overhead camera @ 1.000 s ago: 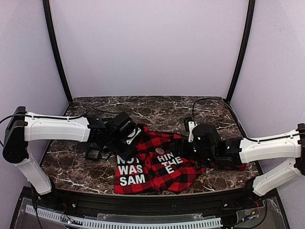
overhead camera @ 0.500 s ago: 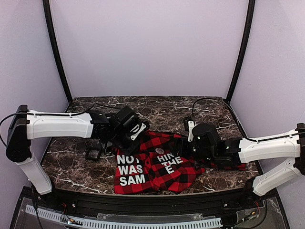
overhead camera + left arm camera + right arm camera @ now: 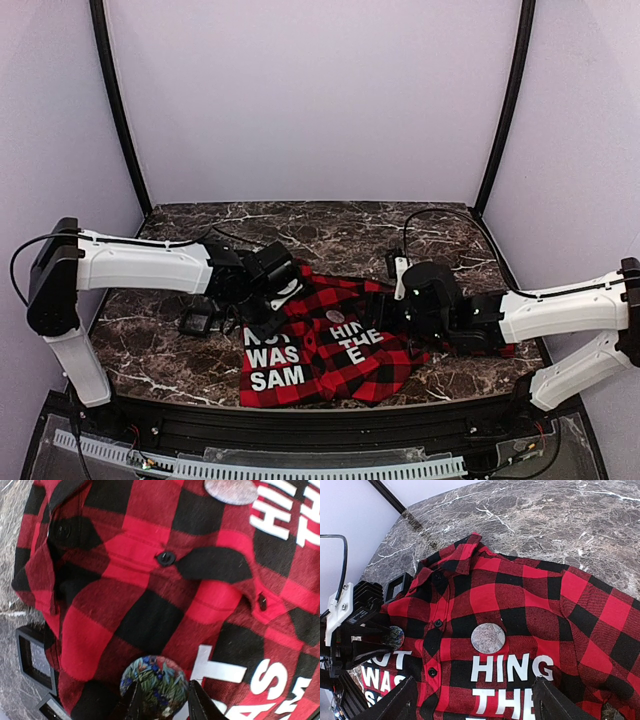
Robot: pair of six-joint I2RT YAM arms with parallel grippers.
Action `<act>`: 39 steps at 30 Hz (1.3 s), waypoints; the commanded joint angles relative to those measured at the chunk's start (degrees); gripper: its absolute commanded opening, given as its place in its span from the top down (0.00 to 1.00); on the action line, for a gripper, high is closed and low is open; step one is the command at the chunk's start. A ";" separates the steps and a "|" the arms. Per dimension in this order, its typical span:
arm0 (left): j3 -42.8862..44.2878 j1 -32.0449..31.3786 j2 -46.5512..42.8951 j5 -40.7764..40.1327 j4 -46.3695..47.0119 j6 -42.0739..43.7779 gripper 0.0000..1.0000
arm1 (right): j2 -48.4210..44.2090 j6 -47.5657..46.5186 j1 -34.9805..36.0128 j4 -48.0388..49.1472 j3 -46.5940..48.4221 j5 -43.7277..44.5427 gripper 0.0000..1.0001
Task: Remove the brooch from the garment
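Observation:
The garment (image 3: 320,350) is a red-and-black plaid shirt with white block letters, lying flat at the table's front centre. The brooch (image 3: 488,638), a round pale grey-white disc, is pinned on its chest above the letters "HING"; it also shows in the top view (image 3: 333,317) and at the upper edge of the left wrist view (image 3: 231,489). A second round disc with a floral pattern (image 3: 155,682) sits on the shirt's left side. My left gripper (image 3: 165,702) is low over it, open, its fingers flanking it. My right gripper (image 3: 475,705) is wide open and empty, just short of the brooch.
Two small black square frames (image 3: 195,322) lie on the marble left of the shirt, beside my left gripper; they also show in the left wrist view (image 3: 35,660). A black cable (image 3: 420,215) loops behind my right arm. Purple walls close in three sides.
My left gripper has moved forward and down from the shirt's collar onto its left side, over the floral disc. The right arm has barely moved.

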 commanded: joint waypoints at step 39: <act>-5.41 -4.47 2.95 -16.79 4.01 4.24 0.46 | 0.28 1.37 -0.45 1.13 -1.71 -0.18 0.21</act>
